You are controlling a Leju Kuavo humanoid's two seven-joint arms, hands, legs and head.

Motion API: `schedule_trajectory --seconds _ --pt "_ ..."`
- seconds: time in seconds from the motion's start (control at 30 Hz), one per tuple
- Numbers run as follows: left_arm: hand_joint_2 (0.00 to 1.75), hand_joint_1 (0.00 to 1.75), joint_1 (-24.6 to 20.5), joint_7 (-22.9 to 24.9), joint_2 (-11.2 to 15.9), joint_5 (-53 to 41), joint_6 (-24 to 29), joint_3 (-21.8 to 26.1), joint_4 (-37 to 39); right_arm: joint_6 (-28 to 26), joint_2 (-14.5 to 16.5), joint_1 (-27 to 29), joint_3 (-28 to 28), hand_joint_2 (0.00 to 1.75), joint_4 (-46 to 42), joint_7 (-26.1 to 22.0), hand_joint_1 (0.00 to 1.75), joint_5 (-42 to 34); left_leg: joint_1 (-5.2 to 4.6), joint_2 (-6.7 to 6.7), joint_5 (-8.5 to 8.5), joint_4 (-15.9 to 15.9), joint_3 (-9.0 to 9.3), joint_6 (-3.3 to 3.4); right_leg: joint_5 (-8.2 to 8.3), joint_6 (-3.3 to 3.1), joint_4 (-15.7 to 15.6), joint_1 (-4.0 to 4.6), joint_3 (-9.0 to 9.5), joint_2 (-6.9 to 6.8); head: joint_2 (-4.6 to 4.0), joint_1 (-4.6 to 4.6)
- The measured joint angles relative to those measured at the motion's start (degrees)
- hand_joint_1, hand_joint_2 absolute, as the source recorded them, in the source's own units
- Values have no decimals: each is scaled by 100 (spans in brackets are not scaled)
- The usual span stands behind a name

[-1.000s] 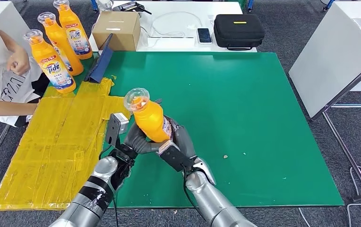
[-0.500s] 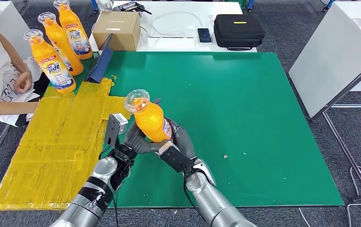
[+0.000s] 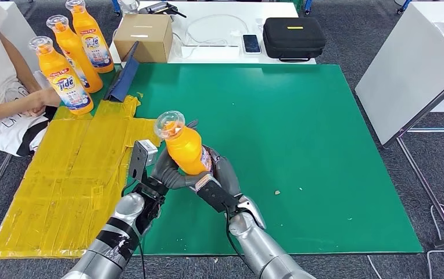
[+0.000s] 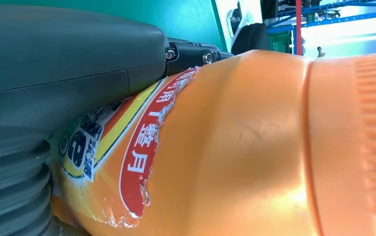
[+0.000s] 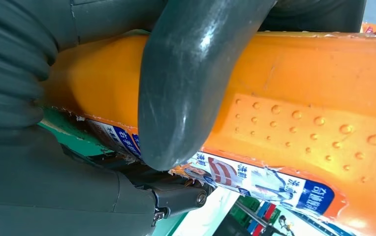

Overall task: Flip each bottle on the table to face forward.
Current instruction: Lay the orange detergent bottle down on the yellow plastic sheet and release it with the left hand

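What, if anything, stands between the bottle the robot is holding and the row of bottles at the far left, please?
A dark blue upright object does. The held bottle, gripped by the left hand and right hand, faces green mat and yellow taped surface toward the three standing bottles. A person's hand rests beside the nearest.

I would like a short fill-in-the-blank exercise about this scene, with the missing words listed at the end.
1. The left hand and the right hand together hold one ____ bottle.
2. The held bottle is above the ____ mat.
3. ____ other bottles stand at the far left, beside the person's hand.
4. A black case lies on the ____ table behind the mat.

Missing words: orange; green; Three; white
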Motion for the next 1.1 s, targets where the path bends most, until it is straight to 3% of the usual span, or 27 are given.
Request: schedule_trajectory --seconds 1.1 --pt "175 0 77 -33 32 -61 107 8 -155 -12 -8 55 -40 175 28 24 175 69 0 0 0 0 0 0 0 0 0 0 0 0 0 0"
